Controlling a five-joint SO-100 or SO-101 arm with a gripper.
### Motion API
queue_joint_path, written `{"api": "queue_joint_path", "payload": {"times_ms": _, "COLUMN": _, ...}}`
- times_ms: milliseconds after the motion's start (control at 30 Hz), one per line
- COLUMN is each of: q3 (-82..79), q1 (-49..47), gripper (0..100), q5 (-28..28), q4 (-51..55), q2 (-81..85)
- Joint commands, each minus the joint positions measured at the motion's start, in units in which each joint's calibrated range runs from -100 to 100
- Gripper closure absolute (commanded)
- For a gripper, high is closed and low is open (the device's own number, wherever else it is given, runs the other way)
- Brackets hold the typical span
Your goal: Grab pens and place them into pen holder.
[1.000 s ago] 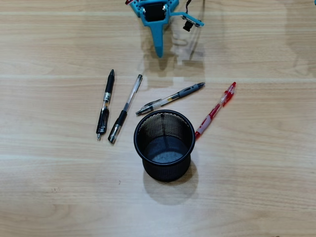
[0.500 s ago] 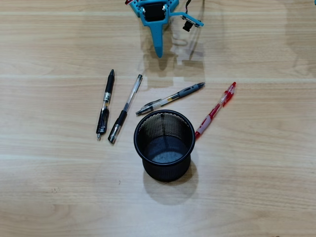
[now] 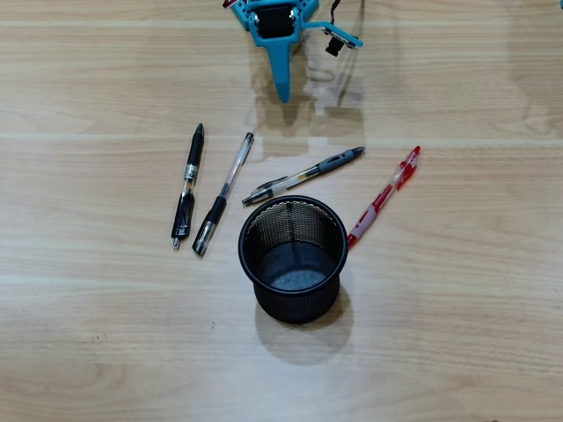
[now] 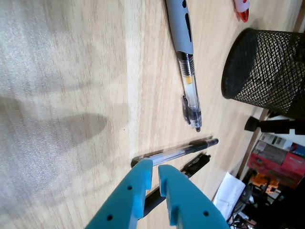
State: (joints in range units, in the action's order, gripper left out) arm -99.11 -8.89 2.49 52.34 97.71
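The blue plastic claw (image 4: 156,175), nearly closed and empty, should open wide over the clear grey-sleeved pen (image 3: 303,175), at the round black mesh cup's (image 3: 292,257) 12 o'clock.

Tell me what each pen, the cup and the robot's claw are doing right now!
all-black pen: lying flat on the table, untouched.
clear pen with black sleeve: lying flat beside it, not touching it.
clear pen with grey sleeve: lying flat above the cup in the overhead view.
red and clear pen: lying flat, its lower tip by the cup.
pen holder: upright, empty.
gripper: nearly shut, holding nothing.
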Motion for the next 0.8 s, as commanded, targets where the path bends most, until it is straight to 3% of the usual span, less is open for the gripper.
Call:
{"api": "queue_joint_path", "payload": {"times_ms": 0, "q3": 0.2, "q1": 0.0, "gripper": 98, "q5": 0.0, "q4": 0.1, "q2": 0.7}}
{"api": "queue_joint_path", "payload": {"times_ms": 400, "q3": 1.4, "q1": 2.7, "gripper": 98, "q5": 0.1, "q4": 0.1, "q2": 0.4}}
{"api": "queue_joint_path", "payload": {"times_ms": 533, "q3": 9.2, "q1": 2.6, "gripper": 98, "q5": 0.1, "q4": 0.1, "q2": -4.2}}
{"api": "queue_joint_path", "payload": {"times_ms": 767, "q3": 31.1, "q1": 2.6, "gripper": 98, "q5": 0.1, "q4": 0.1, "q2": -26.5}}
